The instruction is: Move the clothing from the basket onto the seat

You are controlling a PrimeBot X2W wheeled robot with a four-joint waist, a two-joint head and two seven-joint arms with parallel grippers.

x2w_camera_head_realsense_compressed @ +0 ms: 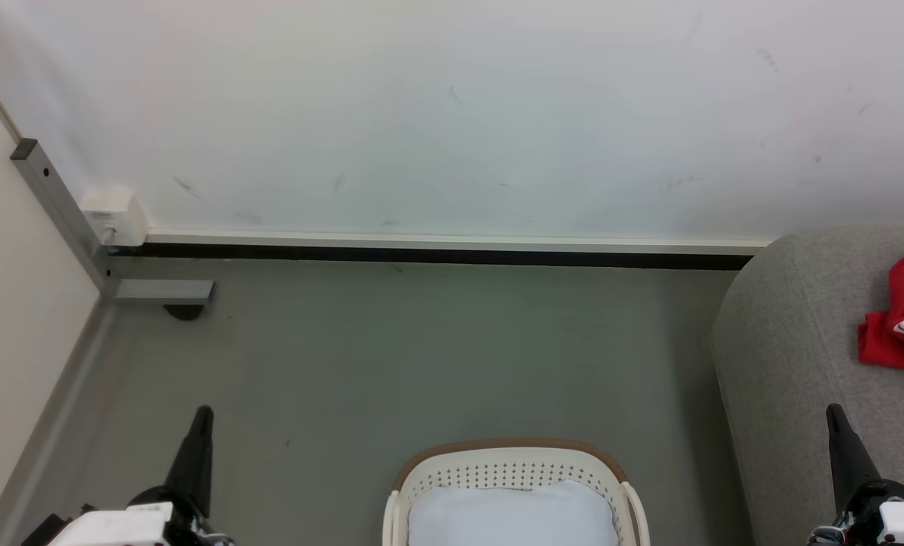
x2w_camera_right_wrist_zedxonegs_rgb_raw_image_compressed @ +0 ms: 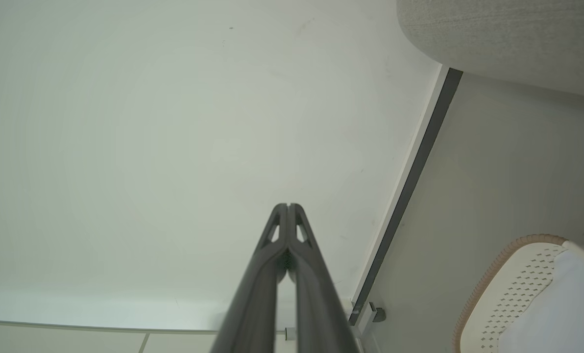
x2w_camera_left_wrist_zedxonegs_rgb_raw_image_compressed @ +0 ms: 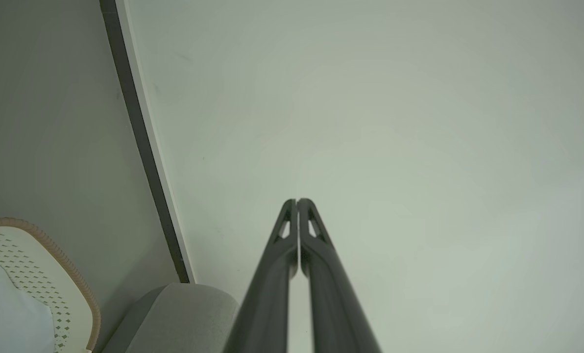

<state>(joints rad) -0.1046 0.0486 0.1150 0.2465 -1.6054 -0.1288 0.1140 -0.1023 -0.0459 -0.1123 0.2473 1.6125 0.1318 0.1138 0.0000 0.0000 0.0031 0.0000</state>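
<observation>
Dark fingers of the left gripper (x2w_camera_head_realsense_compressed: 204, 415) and the right gripper (x2w_camera_head_realsense_compressed: 833, 413) rise from the lower corners of the head view, each pair pressed together and grasping nothing. The left wrist view shows the left gripper (x2w_camera_left_wrist_zedxonegs_rgb_raw_image_compressed: 297, 202) clenched tip to tip against the pale wall, and the right wrist view shows the right gripper (x2w_camera_right_wrist_zedxonegs_rgb_raw_image_compressed: 288, 206) likewise.

Red clothing (x2w_camera_head_realsense_compressed: 899, 326) with white trim lies crumpled on the grey seat (x2w_camera_head_realsense_compressed: 793, 341) at the right edge of the head view, partly cut off by the frame and well apart from both grippers. The seat's rounded, padded end faces the floor (x2w_camera_head_realsense_compressed: 422, 356), and the right gripper shows in front of its near part.

Between the two grippers, at the bottom edge, stands the cream-white basket (x2w_camera_head_realsense_compressed: 509, 447), its brown rim band and rows of small holes in plain sight. A pale bluish-white soft mass (x2w_camera_head_realsense_compressed: 513, 516) fills what shows of its inside.

Beyond, grey-green floor runs to a dark skirting strip (x2w_camera_head_realsense_compressed: 437, 255) under a scuffed white wall (x2w_camera_head_realsense_compressed: 452, 114). A small white box (x2w_camera_head_realsense_compressed: 111, 212) sits in the left corner beside a grey metal post (x2w_camera_head_realsense_compressed: 58, 205).
</observation>
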